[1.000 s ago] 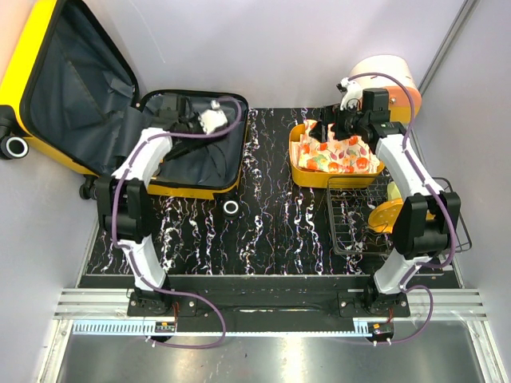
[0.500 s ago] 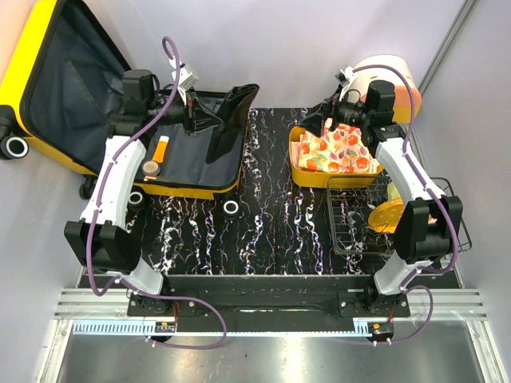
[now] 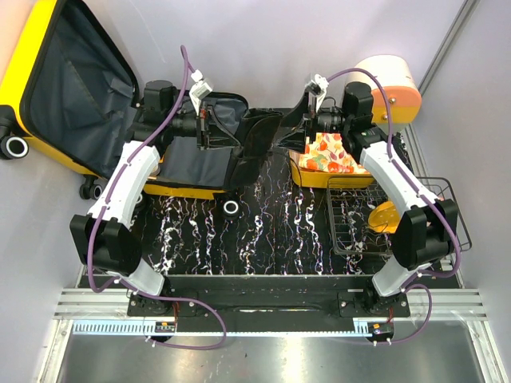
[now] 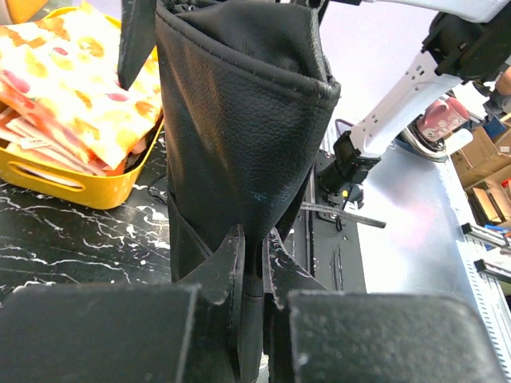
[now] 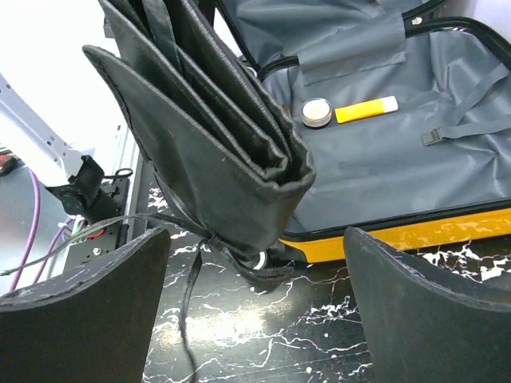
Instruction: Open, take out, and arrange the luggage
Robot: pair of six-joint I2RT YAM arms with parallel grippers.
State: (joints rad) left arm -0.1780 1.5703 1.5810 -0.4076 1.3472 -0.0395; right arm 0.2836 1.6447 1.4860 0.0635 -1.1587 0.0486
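Nearest my bases, right side: wire rack (image 3: 351, 219) w/ a yellow disc (image 3: 385, 215) standing in it. That's top cam only; neither wrist cam catches it. Black marbled table (image 3: 271, 231) runs btwn the arms.

Next out, left side, the suitcase (image 3: 192, 163) lies open: base flat on the table, one wheel (image 3: 231, 207) toward me, lid (image 3: 72, 80) tipped back past the far-left edge, grey lining showing. From above, my own arm and the bag hide what's in the base. R wrist cam fills that in: a round tin (image 5: 317, 112) and an orange tube (image 5: 366, 109) lie just beside each other on the lining.

Over the base's right end a black bag (image 4: 239, 120) is held up. L wrist cam shows what top cam can't: my L gripper (image 4: 252, 263) pinched tight on one edge of the bag, fingers (image 4: 227, 267) either side of the leather. R gripper (image 5: 255, 239) is spread wide w/ nothing in it. The bag hangs in front of it, btwn the two pads; touching or not, can't tell.

Right of the bag, a yellow basket (image 3: 307, 177) holds an orange-patterned cloth (image 3: 331, 153) that fills it. L wrist cam shows the same basket behind the bag.

Farthest, right corner: peach rounded thing (image 3: 391, 80), can't tell what.
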